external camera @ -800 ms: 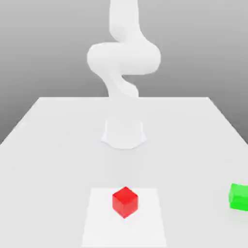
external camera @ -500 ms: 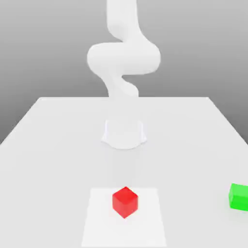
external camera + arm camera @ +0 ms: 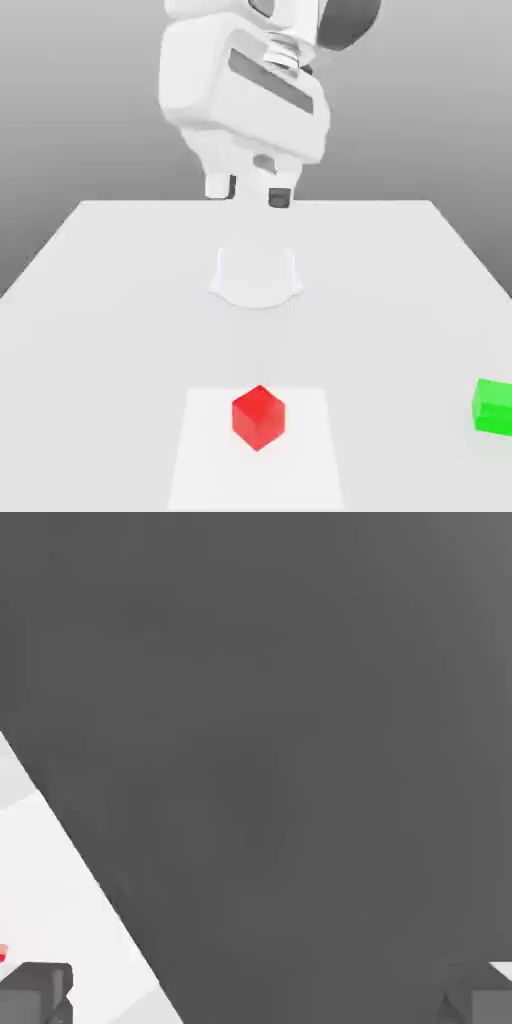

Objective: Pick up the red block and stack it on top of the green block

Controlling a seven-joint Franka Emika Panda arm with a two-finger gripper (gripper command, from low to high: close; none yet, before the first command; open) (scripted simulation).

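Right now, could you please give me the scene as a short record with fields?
red block: on the white square, turned cornerwise
green block: on the table, at the exterior view's right edge, partly cut off
gripper: open and empty, raised above the table
stacking: not yet done, blocks apart

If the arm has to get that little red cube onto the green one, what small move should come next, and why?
Probably lower the open white gripper toward the small bright red cube, lining its fingers up with the cube's sides: it hangs well above the table with nothing between its fingers, while the cube sits on the white square.
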